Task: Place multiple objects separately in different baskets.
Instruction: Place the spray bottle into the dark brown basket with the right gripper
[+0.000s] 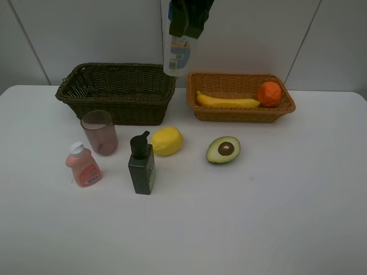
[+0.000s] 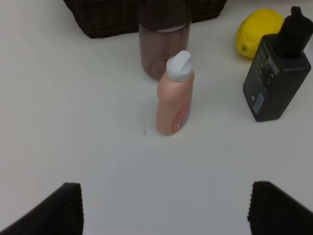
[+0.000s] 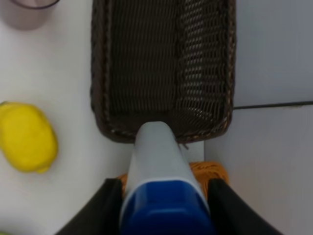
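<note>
White counter (image 1: pixel 258 217): right end effector (image 1: pixel 184 28) is pinching a white blue-capped plastic bottle (image 1: pixel 176 57) above the rim of the dark wicker basket (image 1: pixel 74 86); left end effector (image 2: pixel 168 210) is hanging spread. Next, likely: centring, releasing.

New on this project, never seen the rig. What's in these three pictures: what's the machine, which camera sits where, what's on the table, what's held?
A robot with two arms, each ending in a two-fingered gripper. One picture is from a camera mounted high, looking down on the white table; the other two are from cameras on the wrists. On the table: a deep dark brown-green wicker basket; a shallow light orange-brown wicker basket holding a banana and an orange; a yellow lemon, a halved avocado, a dark green pump bottle, a small pink bottle and a translucent pinkish cup. The right gripper is shut on a white blue-capped bottle, lifted in the air by the baskets. The left gripper is open, holding nothing.
</note>
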Available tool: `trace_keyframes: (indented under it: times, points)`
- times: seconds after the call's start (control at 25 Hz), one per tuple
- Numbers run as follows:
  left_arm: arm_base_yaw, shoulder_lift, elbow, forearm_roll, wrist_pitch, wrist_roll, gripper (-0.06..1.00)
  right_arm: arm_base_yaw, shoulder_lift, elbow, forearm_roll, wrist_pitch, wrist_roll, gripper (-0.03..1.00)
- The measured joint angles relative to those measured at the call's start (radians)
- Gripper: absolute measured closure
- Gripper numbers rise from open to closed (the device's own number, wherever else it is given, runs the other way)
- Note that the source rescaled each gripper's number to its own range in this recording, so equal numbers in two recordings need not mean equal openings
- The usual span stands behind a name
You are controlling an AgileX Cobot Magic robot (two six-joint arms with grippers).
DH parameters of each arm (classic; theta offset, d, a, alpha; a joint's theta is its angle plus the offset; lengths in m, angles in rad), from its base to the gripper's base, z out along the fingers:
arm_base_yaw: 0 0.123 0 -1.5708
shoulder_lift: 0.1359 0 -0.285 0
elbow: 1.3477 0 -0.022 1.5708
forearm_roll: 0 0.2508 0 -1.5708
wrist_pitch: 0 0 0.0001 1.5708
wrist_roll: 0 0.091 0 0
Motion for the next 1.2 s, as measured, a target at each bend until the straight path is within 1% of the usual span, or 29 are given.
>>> trace_keyframes:
  times: [0.16,0.48,0.64,0.76,1.12,1.2]
  points:
    - [0.000,0.000,0.000,0.000,0.000,0.000,0.04,0.000,0.081,-0.048,0.017,-0.097,0.000,0.88]
    - [0.000,0.000,0.000,0.000,0.000,0.000,0.04,0.000,0.215,-0.057,0.132,-0.318,0.000,0.88]
    - [0.000,0.000,0.000,0.000,0.000,0.000,0.04,0.000,0.268,-0.057,0.136,-0.382,0.000,0.88]
    - [0.000,0.000,0.000,0.000,0.000,0.000,0.04,0.000,0.297,-0.057,0.135,-0.409,0.000,0.88]
    - [0.000,0.000,0.000,0.000,0.000,0.000,0.04,0.000,0.364,-0.057,0.133,-0.566,0.000,0.88]
    - [0.000,0.000,0.000,0.000,0.000,0.000,0.04,0.000,0.373,-0.057,0.133,-0.581,0.000,0.88]
